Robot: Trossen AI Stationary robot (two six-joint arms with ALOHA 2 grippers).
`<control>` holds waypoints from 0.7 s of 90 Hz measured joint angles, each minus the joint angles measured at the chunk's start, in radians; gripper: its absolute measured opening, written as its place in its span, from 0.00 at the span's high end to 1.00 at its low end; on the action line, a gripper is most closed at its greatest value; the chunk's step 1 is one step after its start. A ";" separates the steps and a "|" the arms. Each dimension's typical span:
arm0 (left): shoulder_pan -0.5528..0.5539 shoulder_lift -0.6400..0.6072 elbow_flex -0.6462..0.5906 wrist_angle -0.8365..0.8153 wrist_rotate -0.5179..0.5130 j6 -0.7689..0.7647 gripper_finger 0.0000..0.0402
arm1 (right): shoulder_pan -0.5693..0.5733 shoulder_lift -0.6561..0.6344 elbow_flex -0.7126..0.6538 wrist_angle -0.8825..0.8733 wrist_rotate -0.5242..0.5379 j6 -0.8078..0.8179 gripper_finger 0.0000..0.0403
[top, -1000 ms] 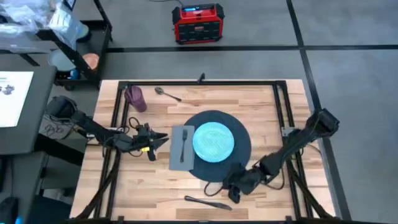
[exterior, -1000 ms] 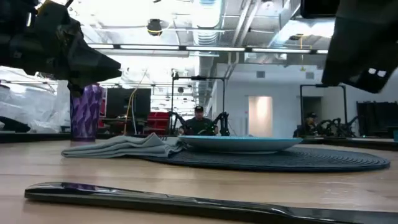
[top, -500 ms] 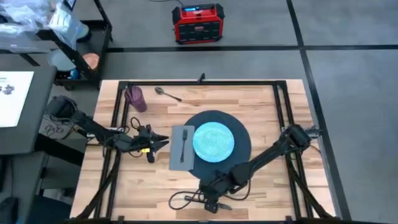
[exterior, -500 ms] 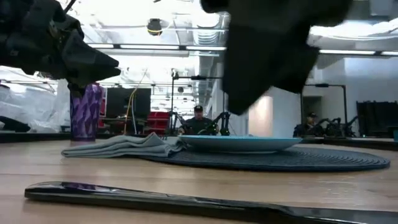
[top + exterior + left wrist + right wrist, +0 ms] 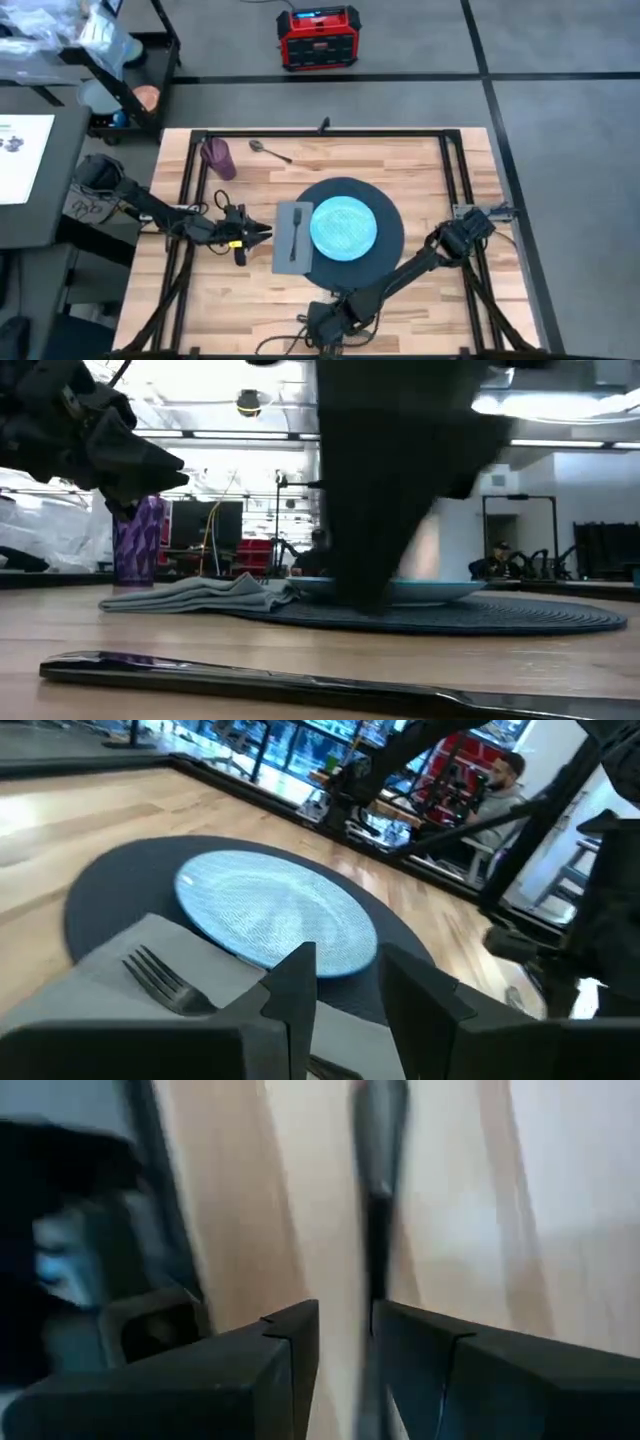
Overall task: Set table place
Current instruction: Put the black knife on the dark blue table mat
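Observation:
The place, a round dark mat, lies mid-table under a light blue plate. A grey napkin overlaps the mat's left edge, and a fork lies on it. A dark knife lies flat along the table's near edge. My right gripper hovers over it. Its fingers stand open by a narrow gap, and the knife shows blurred through that gap. My left gripper is open just left of the napkin, pointing at the plate.
A purple cup and a spoon sit at the table's far left. Black rails frame the wood top. A dark side desk stands left of the table, and a red box is on the floor beyond it.
My right gripper has swung from the mat's near right side toward the table's left and near edge, ending over the knife. The knife lies where it was.

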 joint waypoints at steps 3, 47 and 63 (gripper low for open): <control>-0.004 0.000 0.000 0.000 0.001 0.000 0.77 | 0.004 0.013 0.019 -0.026 -0.001 -0.008 0.79; -0.047 0.000 0.000 -0.006 0.004 0.000 0.77 | -0.007 0.067 0.093 -0.062 -0.014 -0.020 0.79; -0.047 0.000 0.000 -0.006 0.004 0.000 0.77 | -0.013 0.068 0.093 -0.084 -0.023 -0.034 0.90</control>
